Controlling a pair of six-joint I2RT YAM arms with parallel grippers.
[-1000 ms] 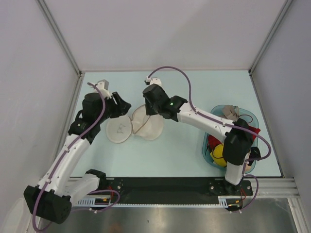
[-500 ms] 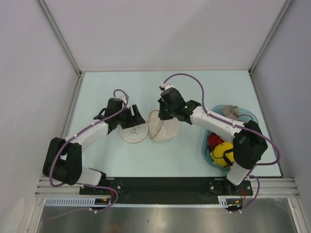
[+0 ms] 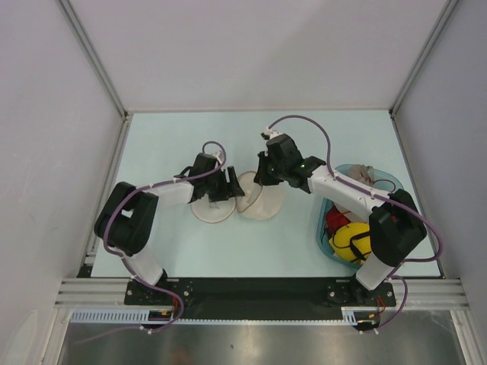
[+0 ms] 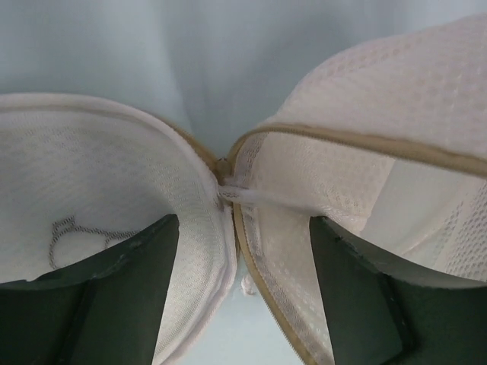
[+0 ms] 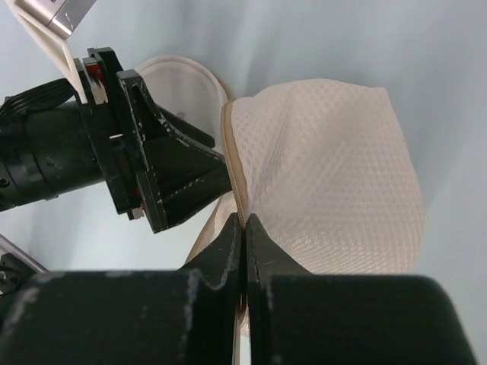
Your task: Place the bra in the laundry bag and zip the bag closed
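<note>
- The laundry bag point(image 3: 262, 204) point(image 4: 365, 99) point(image 5: 335, 175) lies open on the counter point(image 3: 167, 137), its two mesh halves spread side by side.
- The left tool point(image 3: 227, 185) point(image 4: 243, 222), over the bag's left half, is spread wide astride the spot where the halves meet, gripping nothing.
- The right tool point(image 3: 261, 181) point(image 5: 244, 220), at the bag's right half, is pinched tight on that half's tan rim.
- The bra point(image 3: 364, 176) lies well right of the bag, in the teal basket point(image 3: 320, 220).
</note>
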